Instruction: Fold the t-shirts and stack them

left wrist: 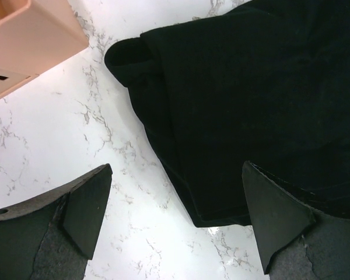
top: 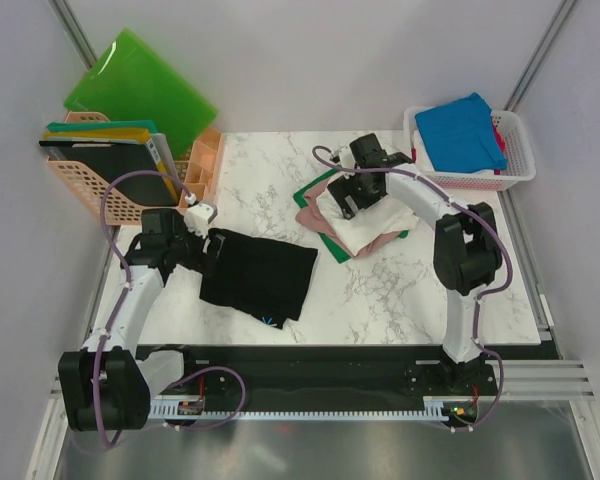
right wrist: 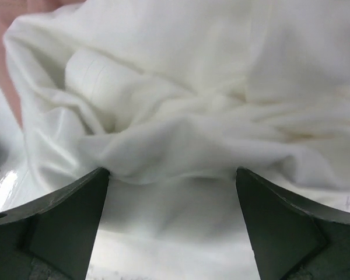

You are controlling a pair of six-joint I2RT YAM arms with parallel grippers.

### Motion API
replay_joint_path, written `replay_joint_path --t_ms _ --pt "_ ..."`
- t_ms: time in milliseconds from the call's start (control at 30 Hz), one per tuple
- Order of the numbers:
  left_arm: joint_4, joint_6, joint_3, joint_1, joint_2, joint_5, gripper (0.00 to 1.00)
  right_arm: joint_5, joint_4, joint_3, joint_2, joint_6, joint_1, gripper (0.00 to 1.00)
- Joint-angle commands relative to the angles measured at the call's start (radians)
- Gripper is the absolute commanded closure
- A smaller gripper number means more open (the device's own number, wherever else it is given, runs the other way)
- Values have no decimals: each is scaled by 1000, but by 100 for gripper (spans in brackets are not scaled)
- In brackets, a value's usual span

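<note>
Left arm: reaches up the left side, wrist bent inward, left gripper (top: 202, 245) (left wrist: 176, 175) low at the black shirt's (top: 260, 275) (left wrist: 251, 87) left edge. Jaws wide open and holding nothing: one finger over the cloth, the other over bare tabletop (top: 250, 190) (left wrist: 58, 128).

Black shirt: folded flat. Long axis runs left-right, right end tilted slightly toward the bases.

Right arm: upper link upright, elbow right of the black shirt, forearm angled far-left, right gripper (top: 345, 205) (right wrist: 172, 175) pointing down onto the white shirt (top: 365, 225) (right wrist: 192, 87). Jaws wide open with bunched white cloth between the tips. No clamp visible.

White shirt is rumpled on a pink shirt (top: 310, 215), just right of and beyond the black shirt, not touching it.

Blue shirt (top: 460, 130): in the basket (top: 520, 150), well right of the black shirt, far corner.
</note>
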Motion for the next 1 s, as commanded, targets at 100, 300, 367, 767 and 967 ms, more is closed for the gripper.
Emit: replay_joint_path --t_ms 100,300,367,767,967 --pt "-1 48 -22 -2 24 30 0 15 -226 62 -239 -40 22 2" --pt "-79 123 -3 -2 100 27 0 -113 -326 -41 -417 -136 25 2" --pt "-137 134 45 -2 146 58 0 -199 -344 -85 -481 -158 28 2" --pt "-346 148 251 0 455 136 0 -327 -378 -319 -644 -176 75 2" --pt "-355 134 267 1 480 108 0 -362 -354 -371 -612 -192 164 2"
